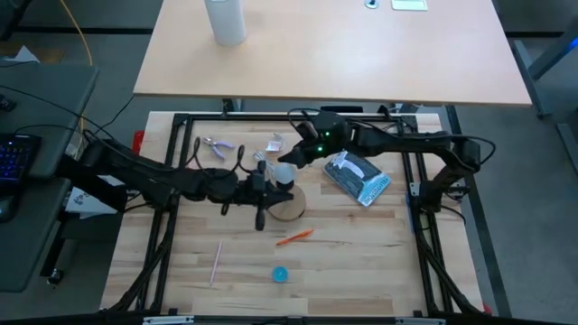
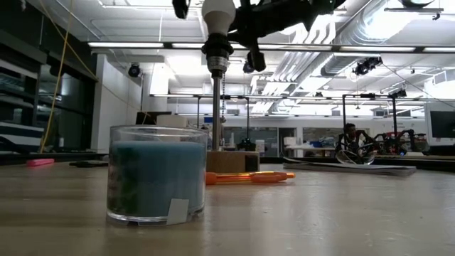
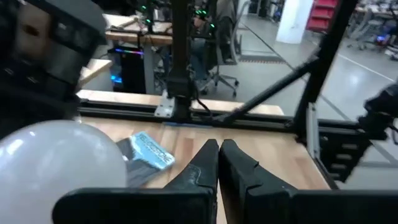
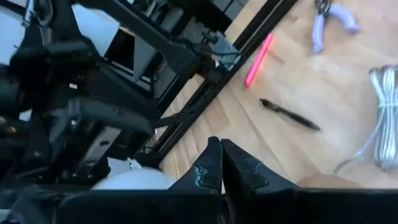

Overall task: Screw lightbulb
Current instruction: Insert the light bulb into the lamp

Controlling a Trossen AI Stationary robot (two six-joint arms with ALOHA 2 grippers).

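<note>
Both arms reach to the table's middle and meet over the round wooden base [image 1: 289,207]. The left gripper [image 3: 218,163] and the right gripper [image 4: 221,163] each have their fingers pressed together. The lightbulb [image 2: 217,16] stands on a thin post, right beside both grippers. Whether either touches it is hard to make out.

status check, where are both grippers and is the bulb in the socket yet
Left gripper at the socket post, fingers hidden. Right gripper at the lightbulb, grip unclear. Bulb sits atop the post over the wooden base. Nothing blocking.
</note>
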